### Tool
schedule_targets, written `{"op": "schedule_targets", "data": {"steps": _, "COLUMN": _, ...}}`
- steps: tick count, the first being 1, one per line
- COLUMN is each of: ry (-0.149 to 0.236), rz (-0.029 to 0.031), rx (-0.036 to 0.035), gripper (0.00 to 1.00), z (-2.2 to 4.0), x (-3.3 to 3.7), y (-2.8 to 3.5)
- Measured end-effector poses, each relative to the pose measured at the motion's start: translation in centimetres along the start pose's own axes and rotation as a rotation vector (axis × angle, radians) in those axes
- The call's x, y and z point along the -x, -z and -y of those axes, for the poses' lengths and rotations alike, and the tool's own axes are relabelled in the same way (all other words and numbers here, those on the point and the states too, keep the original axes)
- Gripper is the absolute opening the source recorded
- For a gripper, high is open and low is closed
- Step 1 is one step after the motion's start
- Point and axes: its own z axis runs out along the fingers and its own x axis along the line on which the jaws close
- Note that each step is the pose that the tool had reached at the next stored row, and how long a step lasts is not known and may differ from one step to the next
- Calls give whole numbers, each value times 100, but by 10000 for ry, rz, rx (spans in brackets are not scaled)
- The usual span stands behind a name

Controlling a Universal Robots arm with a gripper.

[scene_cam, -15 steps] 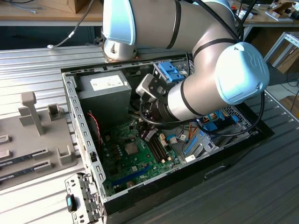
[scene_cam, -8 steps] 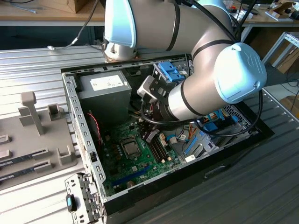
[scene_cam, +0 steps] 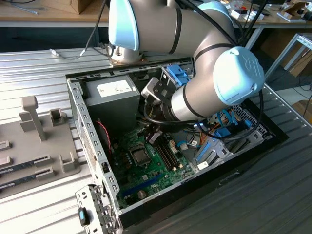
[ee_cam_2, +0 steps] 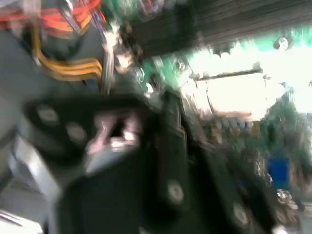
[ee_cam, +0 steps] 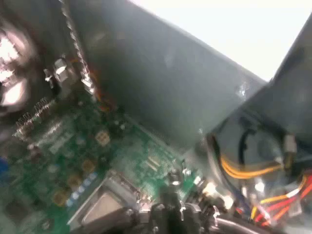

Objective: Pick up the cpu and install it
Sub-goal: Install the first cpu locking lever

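Note:
In the exterior view my arm reaches down into the open computer case. The gripper hangs just above the green motherboard, up and to the right of the socket. A silvery-grey square that looks like the cpu lies flat inside the black socket frame, apart from the gripper. In the first wrist view the same silvery square, the cpu, lies on the motherboard beside the dark gripper body. The second wrist view has the black gripper body in front of the board.
A grey power supply stands at the back of the case. Long memory slots run beside the socket. Orange and yellow cables and a blue bracket crowd the exterior view's right. A grey fixture tray lies outside on the left.

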Motion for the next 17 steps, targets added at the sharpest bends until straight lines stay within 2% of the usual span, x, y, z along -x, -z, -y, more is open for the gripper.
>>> {"op": "schedule_targets", "data": {"steps": 2, "ry": -7, "rz": 1, "rx": -5, "gripper": 11, "z": -34, "x": 30, "y": -13}}
{"op": "schedule_targets", "data": {"steps": 5, "ry": -12, "rz": -4, "rx": -24, "gripper": 11, "z": -94, "x": 77, "y": -1}}
{"op": "schedule_targets", "data": {"steps": 11, "ry": -14, "rz": -8, "rx": -24, "gripper": 11, "z": -86, "x": 105, "y": 10}}
{"op": "schedule_targets", "data": {"steps": 12, "ry": -15, "rz": -10, "rx": -24, "gripper": 11, "z": -88, "x": 109, "y": 22}}
{"op": "schedule_targets", "data": {"steps": 17, "ry": -14, "rz": -8, "rx": -23, "gripper": 11, "z": -153, "x": 131, "y": 187}}
